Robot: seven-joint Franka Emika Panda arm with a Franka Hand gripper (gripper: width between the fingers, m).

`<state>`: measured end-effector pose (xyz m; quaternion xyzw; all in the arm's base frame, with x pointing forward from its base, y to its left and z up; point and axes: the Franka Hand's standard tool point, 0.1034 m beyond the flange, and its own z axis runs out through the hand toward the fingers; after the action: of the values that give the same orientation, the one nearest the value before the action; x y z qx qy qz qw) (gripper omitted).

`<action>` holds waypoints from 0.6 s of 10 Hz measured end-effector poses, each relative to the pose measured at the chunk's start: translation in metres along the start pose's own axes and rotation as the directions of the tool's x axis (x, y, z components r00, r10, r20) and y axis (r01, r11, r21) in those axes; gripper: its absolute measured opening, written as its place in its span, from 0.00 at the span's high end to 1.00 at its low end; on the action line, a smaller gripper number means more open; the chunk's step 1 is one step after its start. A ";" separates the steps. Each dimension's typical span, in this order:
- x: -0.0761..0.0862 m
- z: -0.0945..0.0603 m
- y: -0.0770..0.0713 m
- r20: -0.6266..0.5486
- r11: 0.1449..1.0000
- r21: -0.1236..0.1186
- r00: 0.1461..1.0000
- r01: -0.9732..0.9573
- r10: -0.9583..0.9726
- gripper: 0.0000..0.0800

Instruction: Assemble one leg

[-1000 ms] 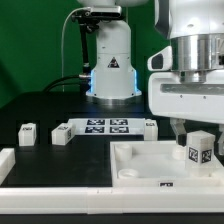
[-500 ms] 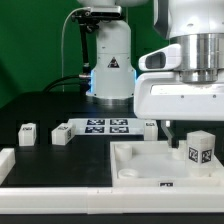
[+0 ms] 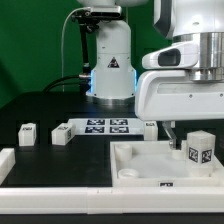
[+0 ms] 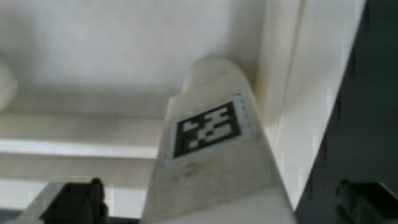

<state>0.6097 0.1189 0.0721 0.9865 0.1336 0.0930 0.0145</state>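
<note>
A leg (image 3: 200, 150), a small white block with a square marker facing the camera, stands upright in the large white tray (image 3: 140, 168) at the exterior view's right. My gripper (image 3: 186, 134) hangs right above it. In the wrist view the leg (image 4: 217, 150) fills the middle, with the dark fingertips (image 4: 80, 203) on either side of it and a gap showing on each side. The gripper (image 4: 222, 208) is open around the leg and does not touch it.
Three more legs lie on the black table: one at the exterior view's left (image 3: 27, 133), one beside it (image 3: 61, 134), one behind the tray (image 3: 150, 126). The marker board (image 3: 105, 126) lies between them. The arm's base (image 3: 110, 60) stands behind. A white part (image 3: 8, 160) sits at the left front.
The hand has turned in place over the tray. The leg in the tray has not moved.
</note>
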 end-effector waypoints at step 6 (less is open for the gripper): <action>-0.001 0.001 0.001 0.002 0.999 0.000 0.999 -0.033 0.033 0.64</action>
<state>0.6095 0.1179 0.0711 0.9887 0.1172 0.0925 0.0132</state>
